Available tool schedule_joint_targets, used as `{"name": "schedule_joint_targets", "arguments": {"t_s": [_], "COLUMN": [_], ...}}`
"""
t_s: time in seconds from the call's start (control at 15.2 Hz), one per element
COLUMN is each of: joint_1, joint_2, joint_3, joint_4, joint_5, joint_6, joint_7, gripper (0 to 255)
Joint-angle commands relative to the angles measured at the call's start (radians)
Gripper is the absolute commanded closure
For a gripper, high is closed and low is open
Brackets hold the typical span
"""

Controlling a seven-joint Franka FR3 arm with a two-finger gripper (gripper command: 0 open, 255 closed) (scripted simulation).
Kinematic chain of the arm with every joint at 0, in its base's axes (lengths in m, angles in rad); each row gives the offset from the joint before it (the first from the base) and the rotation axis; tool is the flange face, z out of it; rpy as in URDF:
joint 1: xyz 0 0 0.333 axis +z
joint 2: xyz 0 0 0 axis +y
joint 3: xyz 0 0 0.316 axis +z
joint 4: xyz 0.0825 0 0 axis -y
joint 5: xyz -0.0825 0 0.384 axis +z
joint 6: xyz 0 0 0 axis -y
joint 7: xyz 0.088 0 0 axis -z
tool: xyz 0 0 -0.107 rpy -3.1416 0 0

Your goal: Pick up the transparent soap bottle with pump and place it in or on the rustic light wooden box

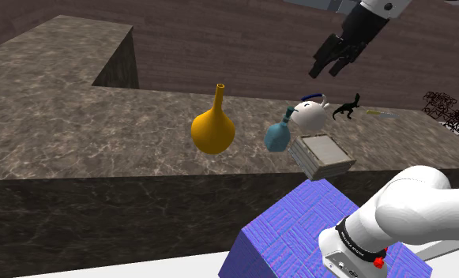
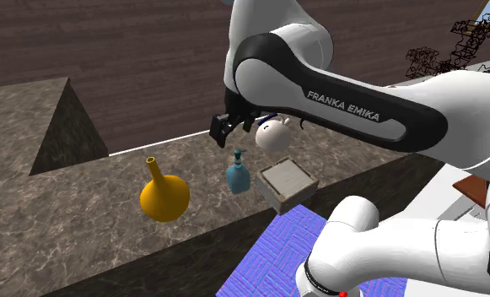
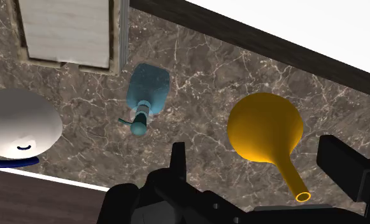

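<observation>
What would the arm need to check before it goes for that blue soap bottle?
1. The gripper open: ok, fingers stand apart.
2. The soap bottle upright on the counter: ok.
3. The gripper lined up over the soap bottle: not ok; it hangs high, and the wrist view has the yellow vase between the fingers instead.
4. Room around the soap bottle: cannot tell; the box and the white pot stand close.
5. Top of the box bare: ok.
</observation>
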State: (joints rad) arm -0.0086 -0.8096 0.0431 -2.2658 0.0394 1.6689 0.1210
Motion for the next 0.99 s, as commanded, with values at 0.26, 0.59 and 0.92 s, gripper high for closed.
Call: {"name": "schedule_joint_targets", "arguments": {"t_s": [0.26,0.59,0.92], "joint_1": [-0.023,-0.052,-0.078], "joint_2": [0.083,0.205,0.345], "joint_3": [-0.042,-0.094,-0.145], "joint_4": [-0.034,-0.056,-0.057], "joint_5": [-0.016,-0.033,-0.042], "joint_6": [0.075,0.168,0.256], "joint_7": [-0.026,-0.058,-0.091], "gripper": [0,0,0]}}
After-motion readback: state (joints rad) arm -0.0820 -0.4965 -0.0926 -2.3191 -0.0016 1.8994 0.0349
